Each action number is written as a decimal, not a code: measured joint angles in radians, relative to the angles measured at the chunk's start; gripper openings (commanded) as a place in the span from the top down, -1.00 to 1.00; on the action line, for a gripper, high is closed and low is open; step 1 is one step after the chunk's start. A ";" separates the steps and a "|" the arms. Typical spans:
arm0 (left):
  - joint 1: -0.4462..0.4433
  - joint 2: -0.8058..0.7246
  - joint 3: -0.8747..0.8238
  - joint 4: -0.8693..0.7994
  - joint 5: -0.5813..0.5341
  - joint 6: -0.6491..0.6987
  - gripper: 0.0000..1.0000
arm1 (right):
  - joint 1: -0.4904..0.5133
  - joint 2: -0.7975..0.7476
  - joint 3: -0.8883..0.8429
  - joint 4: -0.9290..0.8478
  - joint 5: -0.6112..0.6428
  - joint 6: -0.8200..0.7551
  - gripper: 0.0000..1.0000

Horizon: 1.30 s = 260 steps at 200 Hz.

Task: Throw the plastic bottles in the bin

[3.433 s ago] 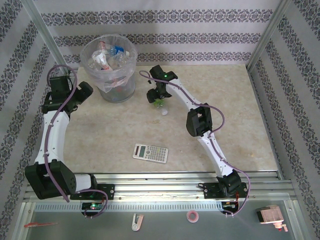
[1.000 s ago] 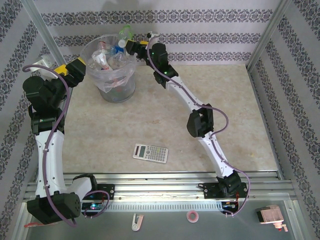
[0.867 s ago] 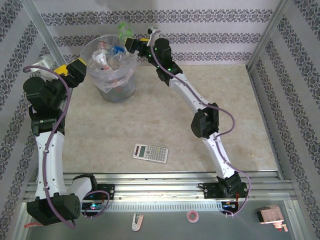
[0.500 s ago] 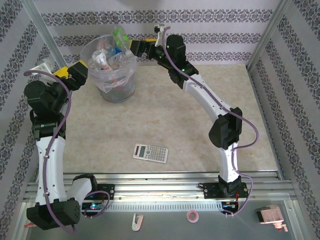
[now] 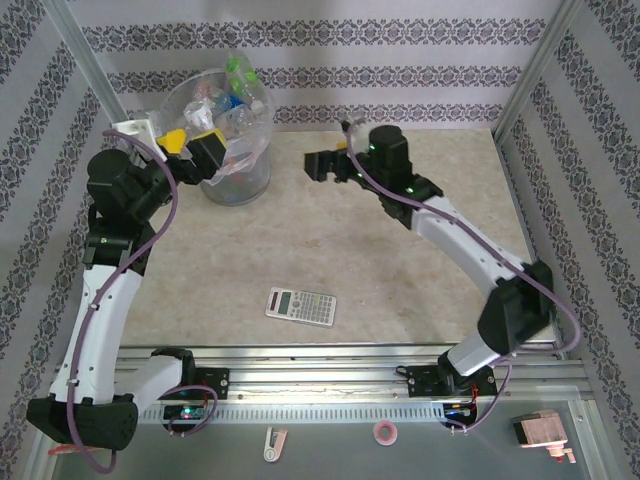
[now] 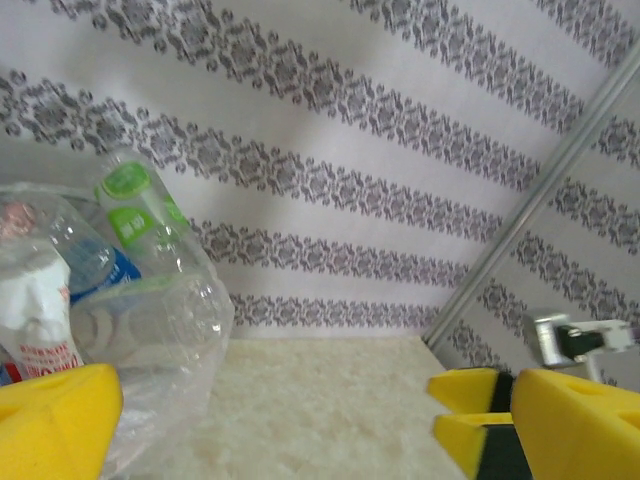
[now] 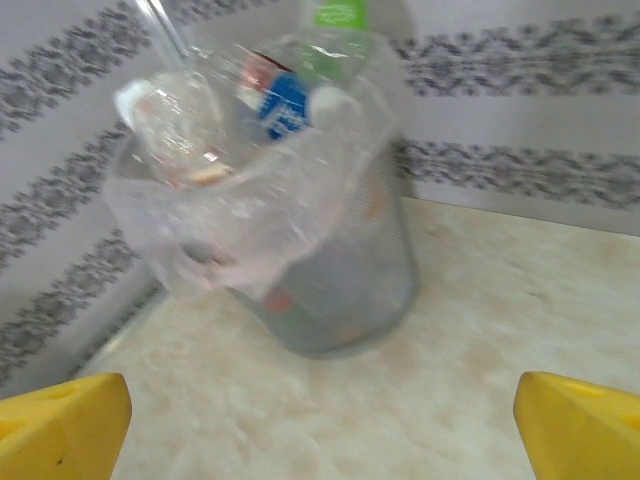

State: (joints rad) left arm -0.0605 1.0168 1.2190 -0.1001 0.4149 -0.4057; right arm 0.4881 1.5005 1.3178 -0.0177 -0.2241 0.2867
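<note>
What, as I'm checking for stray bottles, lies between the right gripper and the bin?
Bare table lies between the right gripper and the bin, seen from above and from the right wrist camera.

Bin [image 5: 243, 178] grey, translucent; plastic bottles [image 7: 287, 98] clear with green, blue, red labels; desk [image 5: 300, 235] beige, marbled; walls [image 5: 400, 45] white with grey floral stripes; fingers [image 7: 60, 425] yellow; calculator [image 5: 301, 304] grey; arms [image 5: 100, 310] white and black.

bin [image 7: 345, 285] blurred, plastic bottles [image 7: 287, 104] inside it smeared, indistinct
</note>
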 measured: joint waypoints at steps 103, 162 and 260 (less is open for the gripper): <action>-0.048 -0.058 -0.690 0.112 -0.519 0.144 -0.99 | -0.402 -0.494 -0.842 0.124 0.457 -0.093 -0.95; 0.042 0.175 -0.855 0.546 -0.554 0.297 -0.99 | -0.486 -0.359 -0.958 0.473 0.446 -0.148 -0.96; 0.051 0.571 -0.893 1.025 -0.349 0.414 -0.99 | -0.486 0.021 -1.011 0.915 0.292 -0.215 -0.95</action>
State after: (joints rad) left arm -0.0090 1.5883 0.3260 0.9245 0.0658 0.0086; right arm 0.0017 1.5211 0.3065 0.8970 0.0681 0.0715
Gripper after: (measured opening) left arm 0.997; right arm 0.978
